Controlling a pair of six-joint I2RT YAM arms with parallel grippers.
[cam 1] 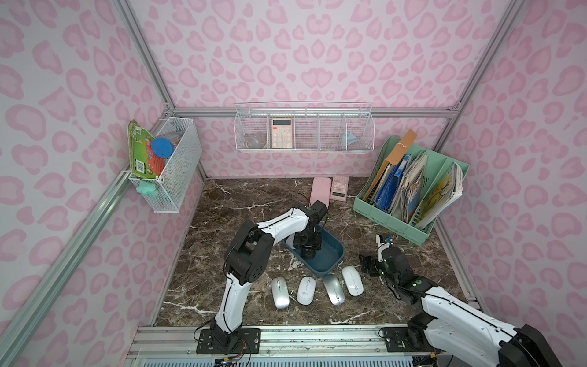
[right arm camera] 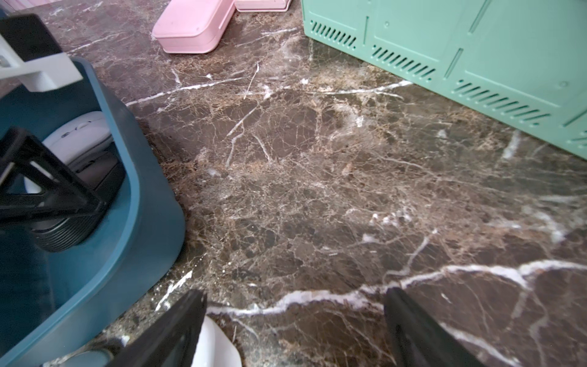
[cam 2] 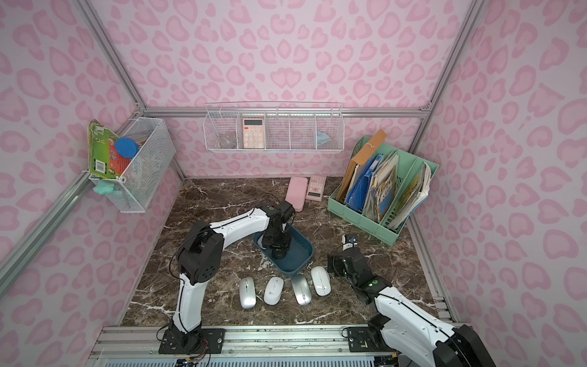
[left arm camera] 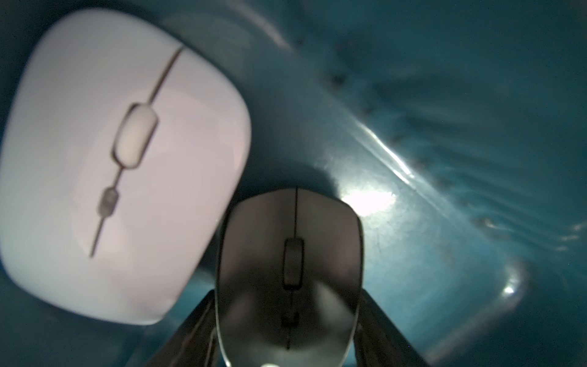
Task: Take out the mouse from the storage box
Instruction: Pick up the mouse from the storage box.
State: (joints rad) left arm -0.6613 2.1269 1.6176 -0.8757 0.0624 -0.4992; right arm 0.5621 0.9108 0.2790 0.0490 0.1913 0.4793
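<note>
The storage box (cam 1: 332, 259), a dark teal tub, sits mid-table in both top views. My left gripper (left arm camera: 287, 292) reaches down into it. Its fingers (left arm camera: 378, 321) press both sides of a dark grey mouse (left arm camera: 289, 241) that lies on the box floor (left arm camera: 444, 159). A white mouse (left arm camera: 120, 165) lies beside it in the box. My right gripper (right arm camera: 293, 294) hangs open over bare marble to the right of the box (right arm camera: 149, 203). The edge of a white mouse (right arm camera: 216, 346) shows by one of its fingers. From above, the left wrist (cam 1: 306, 241) hides the box's contents.
Several mice (cam 1: 306, 290) lie in a row on the marble in front of the box. A mint-green file rack (cam 1: 409, 190) stands at the back right. A pink case (cam 1: 319, 190) and a pink calculator (cam 1: 340, 187) lie at the back. White wire baskets (cam 1: 303, 130) hang on the walls.
</note>
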